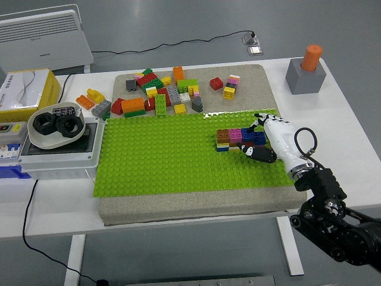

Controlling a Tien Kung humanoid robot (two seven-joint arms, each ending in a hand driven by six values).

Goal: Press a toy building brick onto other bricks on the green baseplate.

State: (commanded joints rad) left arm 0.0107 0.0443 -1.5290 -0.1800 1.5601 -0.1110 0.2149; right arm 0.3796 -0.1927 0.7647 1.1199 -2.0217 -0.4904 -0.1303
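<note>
head view: a short row of stacked bricks (pixel 240 139) stands on the right part of the green baseplate (pixel 161 158). the row reads, from left to right, brown, magenta, blue, with thin yellow, blue and red layers underneath. the right hand (pixel 266 141) sits at the row's right end. its white back faces up, and its dark fingers (pixel 259 154) curl around the blue end of the row, touching it; the thumb side lies along the near face of the bricks. whether a separate brick is enclosed in the grasp cannot be told, because the hand covers that end.

the right arm (pixel 324 205) enters from the lower right corner, black, with a cable loop at the wrist.

the baseplate lies on a beige foam pad (pixel 178 205) on the white table (pixel 351 149). beyond the baseplate's far edge, on the same pad, lies a loose pile of bricks (pixel 159 95) in orange, red, green, yellow and grey. a red brick (pixel 216 84) and a small yellow-and-pink stack (pixel 231 87) lie apart, to the right of the pile.

a grey block with an orange cylinder (pixel 305 71) stands at the table's far right. at the left edge are a grey electrical box (pixel 59 149) carrying a white bowl with black parts (pixel 55 126), and a yellow box (pixel 27 94) behind it.
</note>
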